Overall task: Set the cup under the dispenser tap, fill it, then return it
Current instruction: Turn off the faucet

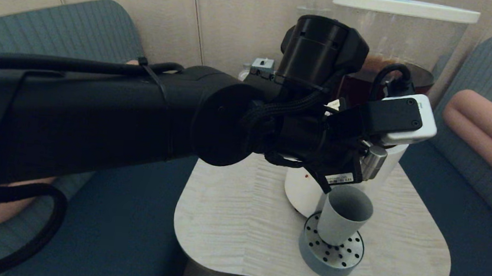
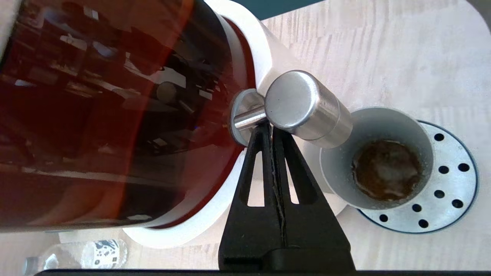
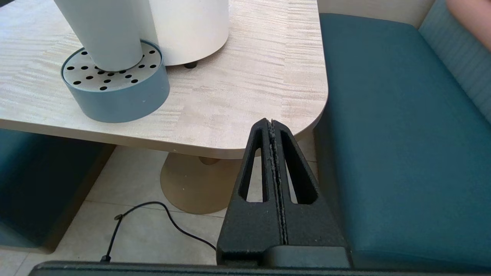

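The grey-blue cup (image 1: pixel 344 214) stands upright on a round perforated drip tray (image 1: pixel 331 252), right under the steel dispenser tap (image 1: pixel 373 162). In the left wrist view the cup (image 2: pixel 383 126) holds a shallow pool of brown liquid (image 2: pixel 385 170). My left gripper (image 2: pixel 268 126) is shut and holds nothing. Its tips rest against the thin stem behind the tap (image 2: pixel 307 107). The big dispenser (image 2: pixel 115 115) with dark brown liquid fills that view's side. My right gripper (image 3: pixel 271 122) is shut and empty, parked low off the table's front right corner.
The pale wood table (image 1: pixel 232 215) has rounded corners, with teal bench seats (image 3: pixel 402 134) on both sides. A small clear labelled bottle (image 2: pixel 96 255) lies behind the dispenser's white base (image 3: pixel 191 27). A black cable (image 3: pixel 153 214) runs across the floor by the table's foot.
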### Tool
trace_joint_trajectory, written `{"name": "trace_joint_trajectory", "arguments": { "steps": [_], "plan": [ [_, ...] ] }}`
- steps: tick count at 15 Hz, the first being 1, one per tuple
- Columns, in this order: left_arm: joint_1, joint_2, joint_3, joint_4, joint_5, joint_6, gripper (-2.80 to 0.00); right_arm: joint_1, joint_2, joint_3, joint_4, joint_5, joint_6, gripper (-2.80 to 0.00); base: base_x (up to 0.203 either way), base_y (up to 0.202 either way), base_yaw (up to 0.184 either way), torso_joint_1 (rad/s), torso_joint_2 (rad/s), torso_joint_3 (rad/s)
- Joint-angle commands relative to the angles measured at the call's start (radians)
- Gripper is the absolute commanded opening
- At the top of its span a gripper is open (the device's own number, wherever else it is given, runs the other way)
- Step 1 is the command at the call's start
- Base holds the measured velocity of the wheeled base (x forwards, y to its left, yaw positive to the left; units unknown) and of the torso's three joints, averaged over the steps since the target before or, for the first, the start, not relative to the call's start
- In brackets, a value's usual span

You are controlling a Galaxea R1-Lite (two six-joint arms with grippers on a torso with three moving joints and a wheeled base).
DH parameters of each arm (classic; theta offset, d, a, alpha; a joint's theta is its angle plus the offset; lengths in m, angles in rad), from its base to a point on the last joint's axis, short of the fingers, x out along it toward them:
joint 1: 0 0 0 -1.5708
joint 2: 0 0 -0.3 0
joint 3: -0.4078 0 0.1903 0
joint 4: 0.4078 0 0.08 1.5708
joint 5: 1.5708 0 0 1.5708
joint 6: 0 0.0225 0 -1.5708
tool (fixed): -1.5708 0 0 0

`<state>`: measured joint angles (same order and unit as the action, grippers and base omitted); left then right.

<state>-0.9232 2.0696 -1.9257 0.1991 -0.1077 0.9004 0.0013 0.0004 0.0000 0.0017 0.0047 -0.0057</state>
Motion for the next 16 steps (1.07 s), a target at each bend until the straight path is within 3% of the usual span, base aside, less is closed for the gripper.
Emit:
{"name": "trace_joint_trajectory", "arguments": {
  "steps": [1, 16],
  "plan": [
    [0.0, 0.003, 0.002, 0.002, -0.003, 0.009, -2.8, 0.0, 0.001, 0.0, 0.0, 0.0, 0.0, -2.8, 0.0, 0.0, 0.0, 0.0, 0.0, 0.0],
    [0.0, -0.006, 0.025, -0.056, 0.0, 0.014, -2.8, 0.0, 0.0, 0.0, 0.0, 0.0, 0.0, -2.8, 0.0, 0.0, 0.0, 0.0, 0.0, 0.0]
  ]
}}
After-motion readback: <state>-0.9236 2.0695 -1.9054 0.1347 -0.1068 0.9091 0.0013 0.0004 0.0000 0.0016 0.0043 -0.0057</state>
